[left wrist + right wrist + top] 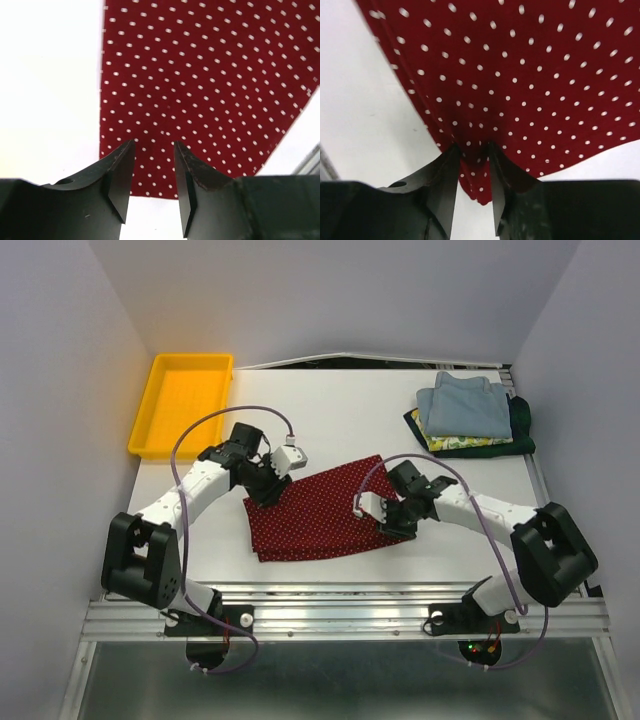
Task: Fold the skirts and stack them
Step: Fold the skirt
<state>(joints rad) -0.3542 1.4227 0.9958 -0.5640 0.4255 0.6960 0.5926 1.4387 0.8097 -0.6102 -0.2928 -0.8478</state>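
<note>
Item: dark red dotted skirt (320, 512), flat at desk (330, 405) centre; folded stack (470, 415) upper right; left gripper (154, 145) jaws released over 1 corner; right gripper (472, 147) jaws parted, unclenched. Both corners should be pinched evenly before folding.

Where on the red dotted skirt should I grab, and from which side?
Pinch the dark red skirt at its end edges, near a corner, coming in low from outside: left gripper from the left end, right gripper from the right. It lies flat and spread, so only its hems offer the fingers a lip; both grippers sit over those edges now.
</note>
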